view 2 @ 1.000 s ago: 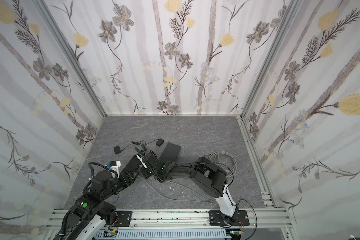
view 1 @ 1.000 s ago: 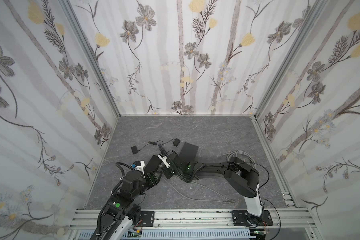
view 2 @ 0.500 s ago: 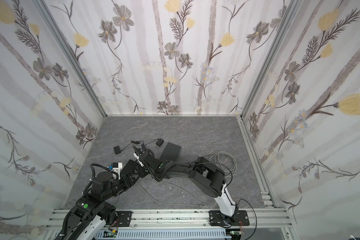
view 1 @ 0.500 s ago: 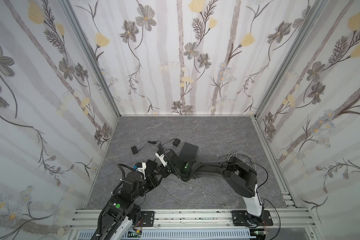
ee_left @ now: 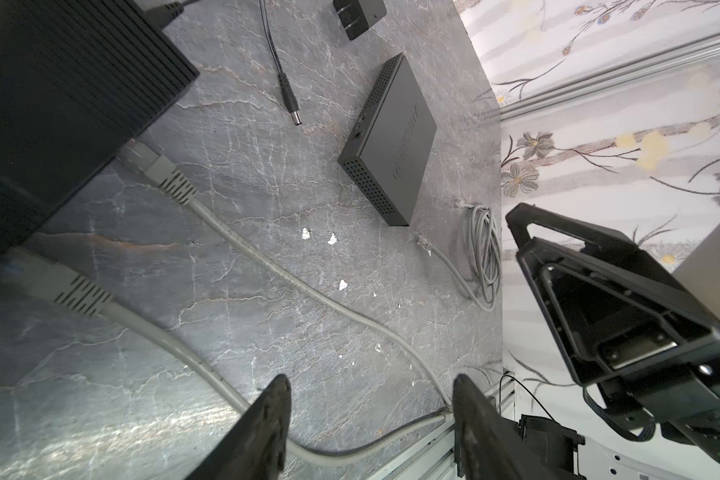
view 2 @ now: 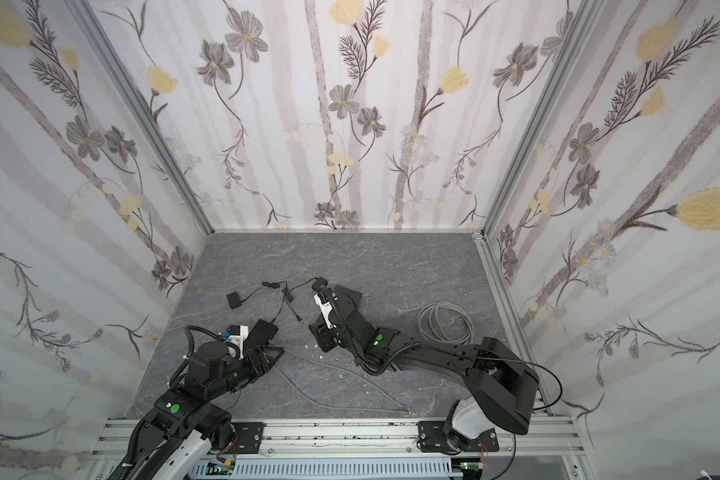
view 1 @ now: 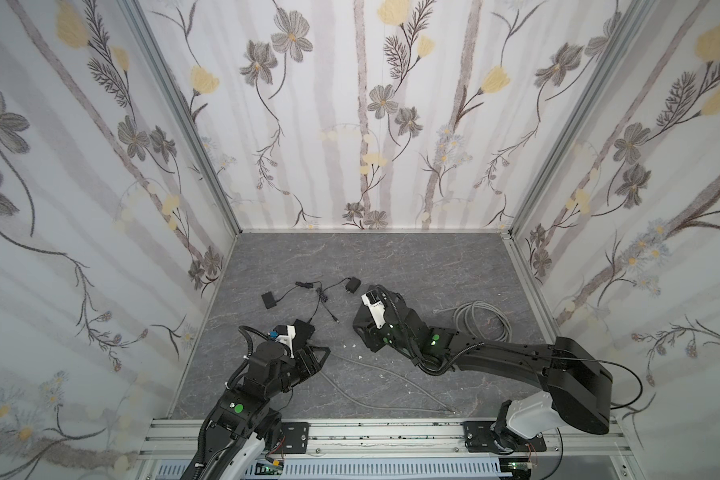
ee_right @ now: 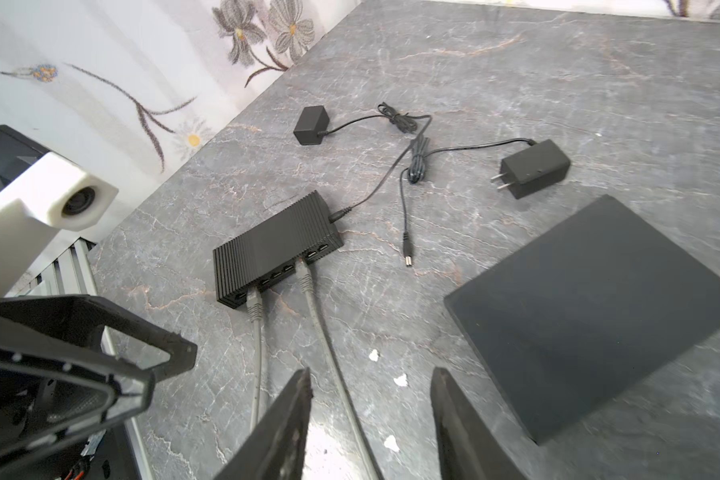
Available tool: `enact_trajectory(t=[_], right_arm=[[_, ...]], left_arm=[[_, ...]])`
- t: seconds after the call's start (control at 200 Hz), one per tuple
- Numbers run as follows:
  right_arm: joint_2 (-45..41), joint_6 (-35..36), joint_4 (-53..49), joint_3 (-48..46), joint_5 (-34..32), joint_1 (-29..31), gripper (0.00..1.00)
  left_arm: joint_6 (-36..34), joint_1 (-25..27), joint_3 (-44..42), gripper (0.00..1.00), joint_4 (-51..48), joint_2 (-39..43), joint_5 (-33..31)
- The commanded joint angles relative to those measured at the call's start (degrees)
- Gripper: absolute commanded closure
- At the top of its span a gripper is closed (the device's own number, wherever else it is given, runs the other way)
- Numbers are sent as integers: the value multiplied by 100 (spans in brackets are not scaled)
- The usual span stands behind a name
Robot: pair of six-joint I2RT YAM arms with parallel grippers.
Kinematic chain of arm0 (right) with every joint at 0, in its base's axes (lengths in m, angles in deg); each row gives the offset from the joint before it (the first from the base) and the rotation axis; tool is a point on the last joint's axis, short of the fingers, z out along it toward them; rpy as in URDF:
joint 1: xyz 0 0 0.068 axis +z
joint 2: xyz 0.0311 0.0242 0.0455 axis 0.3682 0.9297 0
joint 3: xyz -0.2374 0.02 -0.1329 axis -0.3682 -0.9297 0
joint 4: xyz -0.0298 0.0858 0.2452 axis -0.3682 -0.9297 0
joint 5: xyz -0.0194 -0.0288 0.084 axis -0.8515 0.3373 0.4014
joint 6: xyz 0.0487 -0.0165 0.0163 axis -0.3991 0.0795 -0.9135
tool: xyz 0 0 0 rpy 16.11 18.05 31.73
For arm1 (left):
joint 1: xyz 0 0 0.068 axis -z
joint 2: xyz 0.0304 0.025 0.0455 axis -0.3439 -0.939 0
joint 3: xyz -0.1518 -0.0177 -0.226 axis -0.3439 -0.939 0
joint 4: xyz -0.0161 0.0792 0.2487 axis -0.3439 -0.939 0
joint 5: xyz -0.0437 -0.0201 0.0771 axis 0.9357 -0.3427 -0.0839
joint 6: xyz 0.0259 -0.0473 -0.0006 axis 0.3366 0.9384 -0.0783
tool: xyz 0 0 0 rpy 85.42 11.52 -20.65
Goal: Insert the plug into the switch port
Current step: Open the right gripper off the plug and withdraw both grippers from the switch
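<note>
Well above the grey tabletop [ee_right: 516, 62], the left jaws and right jaws stand apart and empty, likely because nothing needs holding. The ribbed switch [ee_right: 275, 245], centre-left in the right wrist view, already carries two grey plugs [ee_right: 305, 279] in its ports.

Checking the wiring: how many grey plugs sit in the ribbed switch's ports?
2. One grey plug is in a port near the ribbed switch's end farthest from its power lead; the other sits several ports along. None seems hidden.
</note>
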Motion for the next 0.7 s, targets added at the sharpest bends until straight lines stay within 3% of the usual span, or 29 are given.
enact_trajectory(t=[0.0, 0.225, 0.695], right_arm=[[-532, -393, 404, -431, -168, -144, 52], [-1334, -886, 597, -1288, -282, -297, 51], [-783, -1206, 692, -1214, 306, -440, 53]], left_arm=[[-68, -1, -54, 37, 373, -107, 42], [-98, -1, -319, 37, 880, -587, 8], [-218, 277, -76, 36, 938, -1513, -207]])
